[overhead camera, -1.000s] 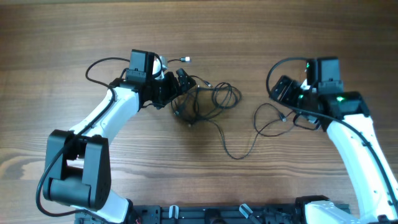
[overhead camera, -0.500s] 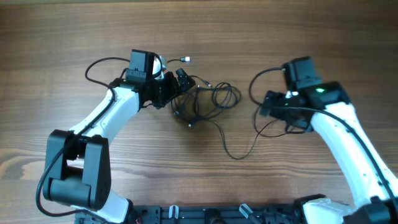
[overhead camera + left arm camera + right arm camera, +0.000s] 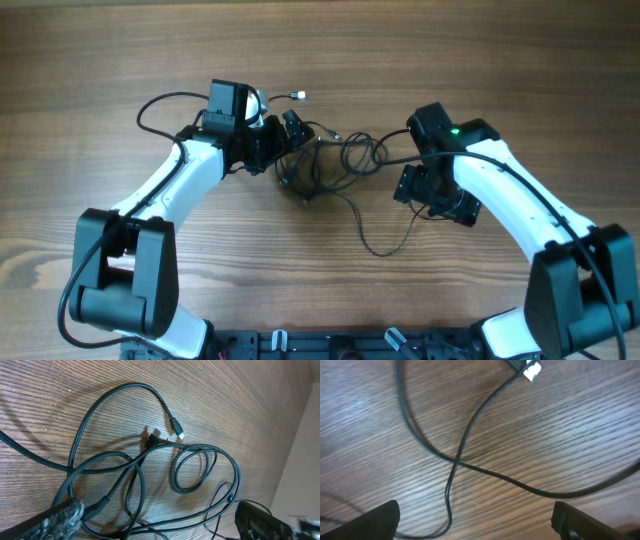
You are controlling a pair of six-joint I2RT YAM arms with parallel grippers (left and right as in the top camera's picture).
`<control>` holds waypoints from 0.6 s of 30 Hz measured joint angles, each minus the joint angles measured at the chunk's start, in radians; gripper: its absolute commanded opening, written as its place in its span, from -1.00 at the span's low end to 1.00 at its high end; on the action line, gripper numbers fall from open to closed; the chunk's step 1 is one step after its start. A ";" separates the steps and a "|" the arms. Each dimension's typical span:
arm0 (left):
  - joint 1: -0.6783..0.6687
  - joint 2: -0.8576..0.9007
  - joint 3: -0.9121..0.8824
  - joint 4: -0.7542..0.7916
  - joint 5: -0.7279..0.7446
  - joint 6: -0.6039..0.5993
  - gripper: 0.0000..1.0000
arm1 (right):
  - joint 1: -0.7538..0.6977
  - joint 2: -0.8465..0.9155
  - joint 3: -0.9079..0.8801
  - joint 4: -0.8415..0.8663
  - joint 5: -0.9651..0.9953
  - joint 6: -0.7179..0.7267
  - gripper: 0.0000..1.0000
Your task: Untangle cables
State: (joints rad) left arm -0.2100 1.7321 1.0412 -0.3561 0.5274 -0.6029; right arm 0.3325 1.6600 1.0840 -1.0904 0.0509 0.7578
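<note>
**Left:** the left gripper (image 3: 287,138) sits at the left edge of the cables (image 3: 335,160). Its jaws are spread fully and clamp nothing. In the left wrist view, looped strands lie on the wooden table (image 3: 90,60) beside one of its fingers (image 3: 62,516).

**Centre:** the cables form one loose tangle, with a single strand trailing toward the near edge.

**Right:** the right gripper (image 3: 435,197) hangs just beside the tangle's right side. Its jaws are equally wide and empty, with two crossed strands on the table beneath.
</note>
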 measured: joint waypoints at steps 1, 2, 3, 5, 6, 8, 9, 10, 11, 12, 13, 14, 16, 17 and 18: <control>0.000 0.000 0.000 0.000 0.000 0.000 1.00 | 0.000 0.003 -0.017 0.021 0.000 0.014 1.00; 0.000 0.000 0.000 0.000 0.000 0.000 1.00 | 0.000 0.005 -0.038 0.046 0.002 0.029 1.00; 0.000 0.000 0.000 0.000 0.000 0.000 1.00 | 0.000 0.006 -0.066 0.084 0.003 0.045 1.00; 0.000 0.000 0.000 0.000 0.000 0.000 1.00 | 0.000 0.007 -0.121 0.167 0.003 0.074 1.00; 0.000 0.000 0.000 0.000 0.000 0.000 1.00 | 0.000 0.008 -0.143 0.199 0.003 0.084 1.00; 0.000 0.000 0.000 0.000 0.000 0.000 1.00 | 0.000 0.008 -0.194 0.287 0.003 0.108 0.96; 0.000 0.000 0.000 0.000 0.000 0.000 1.00 | 0.000 0.008 -0.220 0.325 0.003 0.127 0.79; 0.000 0.000 0.000 0.000 -0.001 0.000 1.00 | 0.000 0.002 -0.238 0.370 0.003 0.144 0.59; 0.000 0.000 0.000 0.000 -0.002 0.000 1.00 | 0.000 -0.003 -0.249 0.406 0.011 0.162 0.45; 0.000 0.000 0.000 0.000 -0.003 0.000 1.00 | 0.002 -0.013 -0.264 0.441 0.032 0.167 0.33; 0.000 0.000 0.000 0.000 -0.003 0.000 1.00 | 0.002 -0.024 -0.280 0.480 0.049 0.178 0.18; 0.000 0.000 0.000 0.000 -0.004 0.000 1.00 | 0.003 -0.033 -0.292 0.517 0.059 0.179 0.03; 0.000 0.000 0.000 0.000 -0.004 0.000 1.00 | 0.003 -0.039 -0.304 0.564 0.087 0.187 -0.52; 0.000 0.000 0.000 -0.001 -0.004 0.000 1.00 | 0.003 -0.039 -0.310 0.576 0.093 0.186 -0.74; 0.000 0.000 0.000 -0.001 -0.004 0.000 1.00 | 0.003 -0.039 -0.311 0.584 0.100 0.177 -0.91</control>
State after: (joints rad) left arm -0.2100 1.7321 1.0412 -0.3569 0.5232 -0.6029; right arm 0.3351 1.6207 0.7727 -0.5060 0.1509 0.9348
